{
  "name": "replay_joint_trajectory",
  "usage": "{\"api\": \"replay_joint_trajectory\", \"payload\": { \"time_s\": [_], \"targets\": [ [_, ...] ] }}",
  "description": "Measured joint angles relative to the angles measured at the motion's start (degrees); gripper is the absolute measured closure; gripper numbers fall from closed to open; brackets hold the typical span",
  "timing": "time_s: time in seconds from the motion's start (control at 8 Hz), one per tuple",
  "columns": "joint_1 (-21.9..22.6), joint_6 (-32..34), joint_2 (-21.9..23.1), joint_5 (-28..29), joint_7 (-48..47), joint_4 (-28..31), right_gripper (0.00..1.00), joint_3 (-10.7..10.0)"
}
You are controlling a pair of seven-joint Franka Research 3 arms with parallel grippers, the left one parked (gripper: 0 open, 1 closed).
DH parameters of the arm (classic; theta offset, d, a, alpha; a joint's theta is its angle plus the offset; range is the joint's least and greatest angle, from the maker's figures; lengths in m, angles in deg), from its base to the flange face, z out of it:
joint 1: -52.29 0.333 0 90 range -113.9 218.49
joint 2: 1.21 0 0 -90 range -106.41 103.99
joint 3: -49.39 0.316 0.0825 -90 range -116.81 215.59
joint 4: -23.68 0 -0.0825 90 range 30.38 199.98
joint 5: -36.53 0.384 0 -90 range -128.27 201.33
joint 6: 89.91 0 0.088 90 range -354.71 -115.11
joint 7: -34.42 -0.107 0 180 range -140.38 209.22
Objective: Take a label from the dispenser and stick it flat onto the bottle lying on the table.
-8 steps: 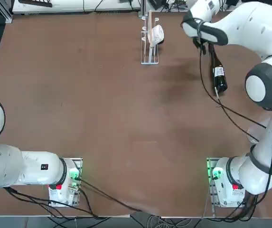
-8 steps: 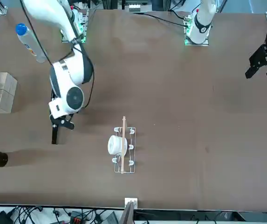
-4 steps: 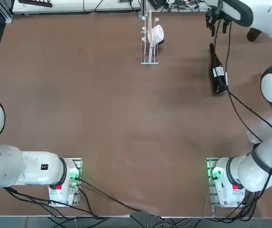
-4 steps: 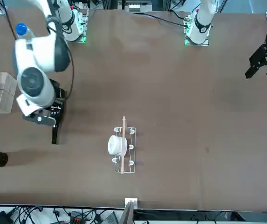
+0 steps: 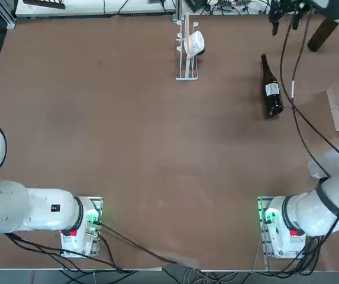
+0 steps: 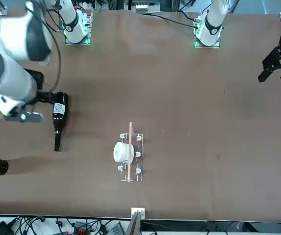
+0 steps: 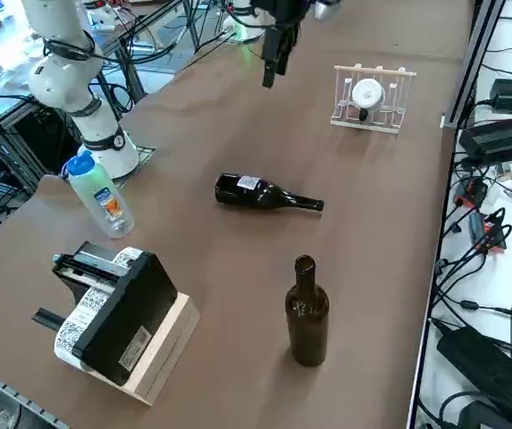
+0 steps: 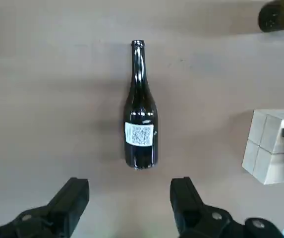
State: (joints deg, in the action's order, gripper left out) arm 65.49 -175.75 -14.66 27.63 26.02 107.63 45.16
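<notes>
Label on, task looks all but finished

The label (image 8: pixel 140 134) sits flat on the bottle (image 8: pixel 141 119), which lies on the table (image 5: pixel 128 130) on the right arm's side; the right gripper (image 8: pixel 127 198) hangs above it, jaws wide and empty.

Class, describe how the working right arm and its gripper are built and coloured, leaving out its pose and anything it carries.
The right arm has glossy white rounded shells with grey joint caps and dark seams. Its base glows green, with a red part. A black cable hangs along it. The right gripper has two black, blocky fingers.
</notes>
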Motion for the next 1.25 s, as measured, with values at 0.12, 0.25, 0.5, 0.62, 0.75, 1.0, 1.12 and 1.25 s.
{"api": "replay_joint_trajectory", "payload": {
  "time_s": [0.12,0.25,0.5,0.62,0.75,1.0,1.12,1.25],
  "targets": [
    [-1.0,1.2,2.1,1.0,1.1,-0.1,0.0,0.0],
    [-1.8,1.7,4.2,3.2,1.3,-0.1,0.0,0.0],
    [-4.4,2.5,9.1,9.0,1.3,-0.1,0.0,-0.1],
    [-5.3,4.2,11.8,10.0,1.3,0.2,0.0,-0.1],
    [-5.6,5.3,14.6,10.3,1.3,1.7,0.0,0.0],
    [-5.6,3.3,20.1,10.4,1.3,7.3,0.0,0.6],
    [-5.6,0.4,22.9,10.4,1.3,11.1,0.0,1.2],
    [-5.6,-2.2,24.8,10.4,1.3,14.0,0.0,1.8]
  ]
}}
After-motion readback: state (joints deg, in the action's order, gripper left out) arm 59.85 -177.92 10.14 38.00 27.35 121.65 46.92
